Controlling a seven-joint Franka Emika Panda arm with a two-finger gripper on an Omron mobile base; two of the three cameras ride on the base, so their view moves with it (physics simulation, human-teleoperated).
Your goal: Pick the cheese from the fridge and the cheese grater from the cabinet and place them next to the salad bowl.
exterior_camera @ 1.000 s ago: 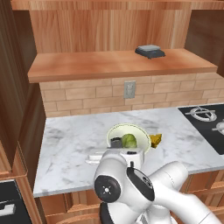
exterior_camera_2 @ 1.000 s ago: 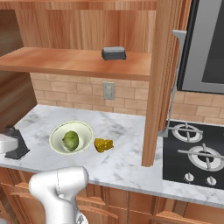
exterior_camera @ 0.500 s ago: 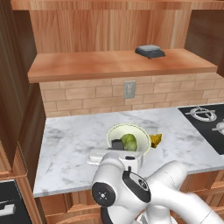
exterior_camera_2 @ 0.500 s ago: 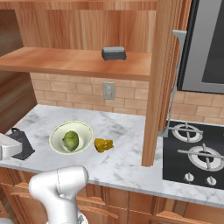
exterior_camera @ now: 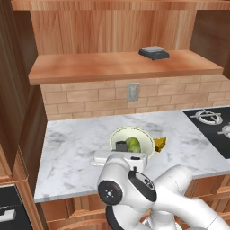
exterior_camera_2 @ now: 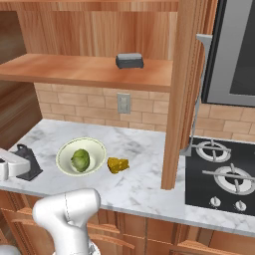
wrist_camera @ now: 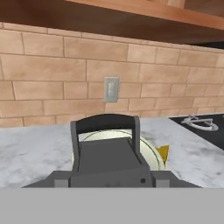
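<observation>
Right base view: cheese grater (exterior_camera_2: 26,160) has moved nearer salad bowl (exterior_camera_2: 63,151).

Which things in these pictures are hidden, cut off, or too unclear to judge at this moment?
- Pale cream-green salad bowl: in the left base view, the white arm hides its near rim.
- Yellow-orange cheese wedge: in the hand view, only a corner shows past the bowl.

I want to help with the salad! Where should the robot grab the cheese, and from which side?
Probably from straight above, pinching the two flat side faces of the cheese. It lies low on the counter, close beside the bowl, so a sideways reach might bump the bowl.
</observation>
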